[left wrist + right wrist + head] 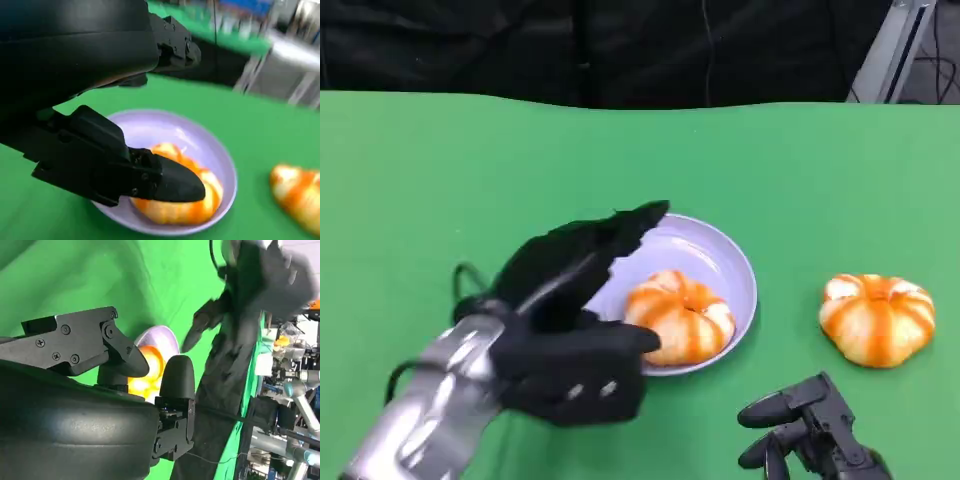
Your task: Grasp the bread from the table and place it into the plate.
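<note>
One orange-striped round bread lies in the pale lilac plate at the table's middle. My left hand hovers over the plate's left side, fingers spread and holding nothing. Its thumb is low beside the bread, and its other fingers reach above the plate. A second, similar bread sits on the green table to the right of the plate. My right hand hovers at the front right, empty, with its fingers apart. The right wrist view shows the plate beyond that hand's fingertips.
A green cloth covers the table, and a black backdrop hangs behind its far edge. A metal stand leg rises at the back right. A black cable loops beside my left wrist.
</note>
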